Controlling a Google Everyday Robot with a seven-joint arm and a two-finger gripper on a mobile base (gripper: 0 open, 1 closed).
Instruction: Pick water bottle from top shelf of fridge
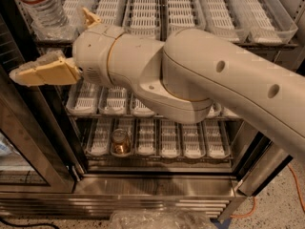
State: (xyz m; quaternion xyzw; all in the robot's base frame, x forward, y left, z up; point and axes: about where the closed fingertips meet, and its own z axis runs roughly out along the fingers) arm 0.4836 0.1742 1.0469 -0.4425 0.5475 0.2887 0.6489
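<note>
Camera view: water bottle (40,6) upright at front-left corner of top shelf (238,13), long axis vertical, cap end up and cut off at picture edge. Close to left wall of fridge (157,190); lane trays alongside to right. Gripper (19,75) below bottle, apart from it, pointing left across dark door frame (43,128). Opening state: fully open.

At the left edge of the frame the gripper (19,74) is pale tan, on a cream arm (214,80). In the upper left, the water bottle (46,11) is clear and ribbed, with a thin label showing reddish marks. The top shelf (181,13) carries white slotted strips in clear trays. The fridge (143,190) is grey steel with dark framing. 1 can (120,142) lower down glints bronze.
</note>
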